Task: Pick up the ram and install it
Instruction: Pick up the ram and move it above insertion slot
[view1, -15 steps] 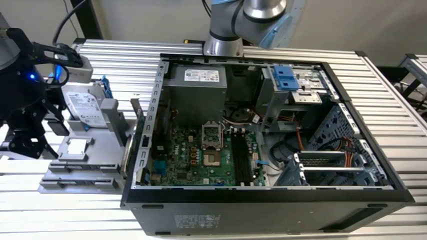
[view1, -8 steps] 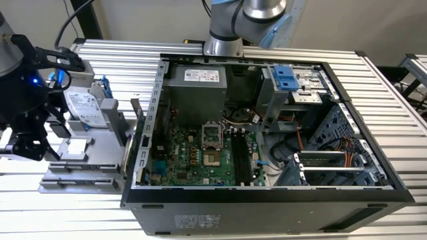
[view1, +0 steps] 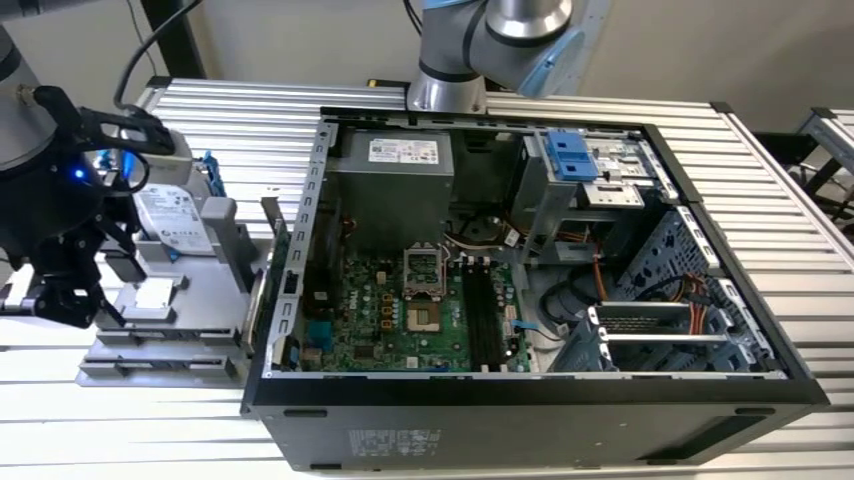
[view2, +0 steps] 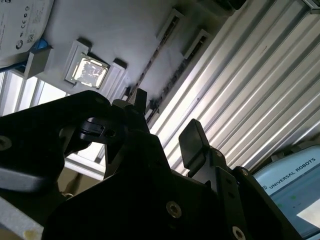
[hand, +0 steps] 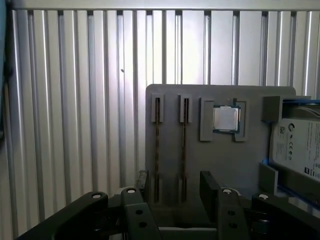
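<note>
Ram (hand: 157, 145): one of two thin dark sticks, edge-on in grey holder (hand: 220, 165) slots; end effector (hand: 175, 176) spread apart, empty.

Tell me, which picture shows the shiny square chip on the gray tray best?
The first wrist view. It faces the chip straight on, whole and unblocked, sitting in the tray. The second wrist view shows the chip at a slant, glaring with light. In the exterior view it is probably the small pale square.
</note>
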